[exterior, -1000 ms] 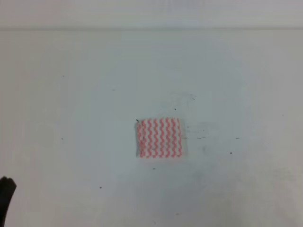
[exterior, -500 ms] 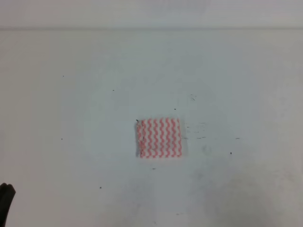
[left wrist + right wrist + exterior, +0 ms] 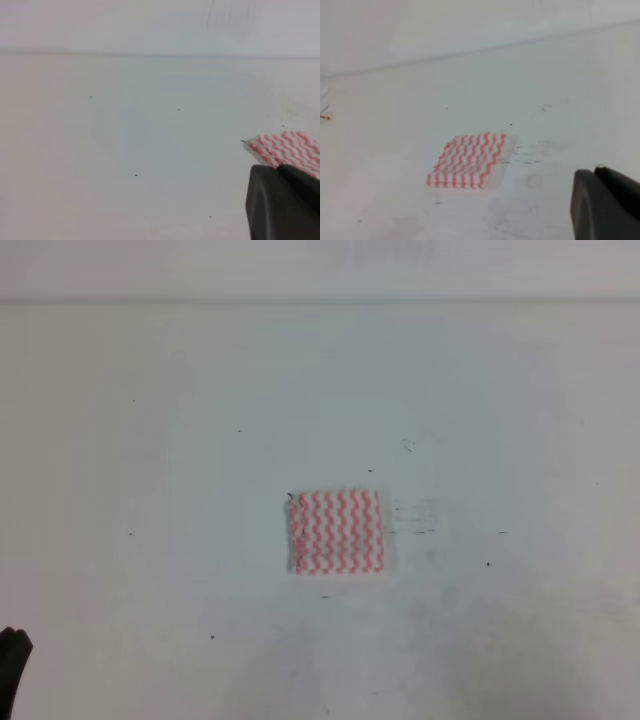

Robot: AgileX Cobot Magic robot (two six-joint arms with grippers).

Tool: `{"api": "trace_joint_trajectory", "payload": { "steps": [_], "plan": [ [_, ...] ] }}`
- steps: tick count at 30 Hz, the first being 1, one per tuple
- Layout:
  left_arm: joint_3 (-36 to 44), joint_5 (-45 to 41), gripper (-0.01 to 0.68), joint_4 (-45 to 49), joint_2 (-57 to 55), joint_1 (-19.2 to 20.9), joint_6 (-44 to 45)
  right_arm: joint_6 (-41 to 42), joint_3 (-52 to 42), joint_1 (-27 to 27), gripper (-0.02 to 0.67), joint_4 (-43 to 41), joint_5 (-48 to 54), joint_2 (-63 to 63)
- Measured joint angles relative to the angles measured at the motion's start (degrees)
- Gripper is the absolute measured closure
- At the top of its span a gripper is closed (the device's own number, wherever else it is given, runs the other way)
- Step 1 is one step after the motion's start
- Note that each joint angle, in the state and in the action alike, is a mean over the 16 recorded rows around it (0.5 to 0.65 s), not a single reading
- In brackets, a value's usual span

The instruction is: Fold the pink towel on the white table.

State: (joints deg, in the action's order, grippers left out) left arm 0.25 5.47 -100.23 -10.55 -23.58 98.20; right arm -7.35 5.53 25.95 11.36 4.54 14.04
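While parked low at table edges, black left gripper (image 3: 280,200) and black right gripper (image 3: 605,200): jaw state unclear, holding nothing. Small pink-and-white zigzag towel (image 3: 337,531) lying compact mid white table (image 3: 150,470). Looks folded; likely retreat only.

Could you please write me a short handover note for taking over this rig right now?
Left gripper: at the table's near-left edge, holding nothing; open or shut cannot be told.
Right gripper: off to the towel's right, also holding nothing, state unclear.
Towel: lies flat mid-table as a small, compact rectangle, layered edges visible in the right wrist view, so it looks folded.
Left: probably nothing beyond confirming the fold.
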Motion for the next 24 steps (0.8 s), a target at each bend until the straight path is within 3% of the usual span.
{"api": "trace_joint_trajectory", "payload": {
  "steps": [16,24],
  "plan": [
    [0.0,1.0,0.677,0.0,0.2,0.0,0.0,0.3,-4.9,-11.9,0.667,-6.3,1.4,-11.6],
    [0.1,1.2,0.677,0.0,0.0,0.0,0.0,1.0,-5.9,-14.3,0.667,-7.5,4.4,-15.0]
  ]
}}
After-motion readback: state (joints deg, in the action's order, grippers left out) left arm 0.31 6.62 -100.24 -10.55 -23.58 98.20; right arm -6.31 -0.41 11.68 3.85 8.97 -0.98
